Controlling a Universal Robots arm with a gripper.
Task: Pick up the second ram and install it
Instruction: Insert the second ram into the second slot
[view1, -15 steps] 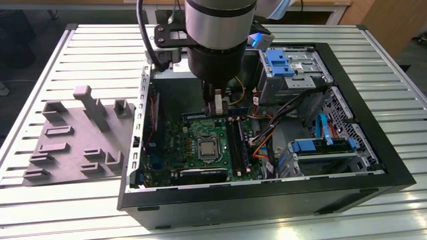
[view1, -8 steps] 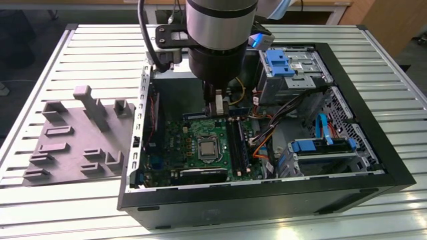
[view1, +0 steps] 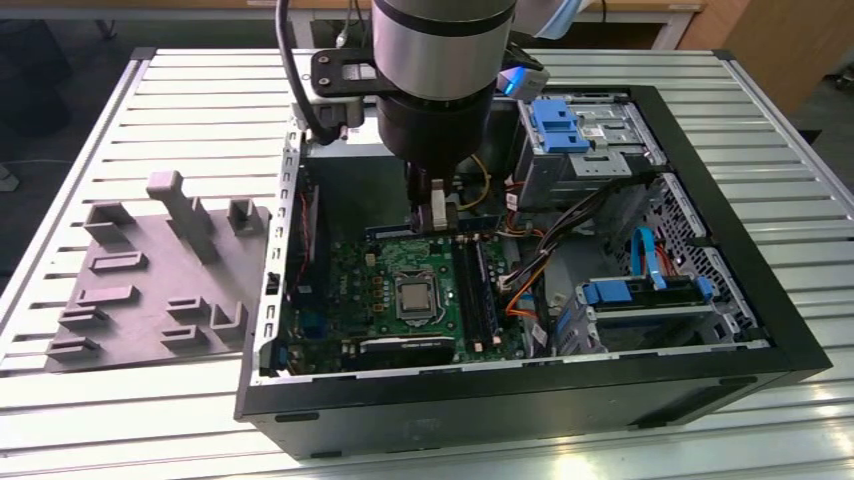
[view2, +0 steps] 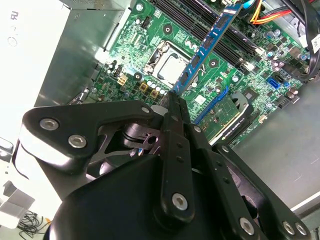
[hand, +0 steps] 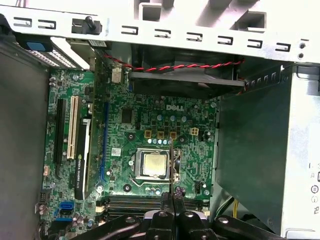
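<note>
End effector (view2: 174, 97) closed on the middle of the second ram (view2: 205, 50), which projects out on both sides of its fingertips over the green board (view2: 125, 50). To seat it well, align the stick's edge with the long black slots (view2: 242, 41) beyond the fingertips, then press evenly

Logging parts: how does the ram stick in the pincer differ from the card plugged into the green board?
The second ram is blue and slim; the plugged-in card is green and broader. The second ram is clamped in the pincer over the green board; the plugged-in card sits in its slot. Both are flat circuit boards.
</note>
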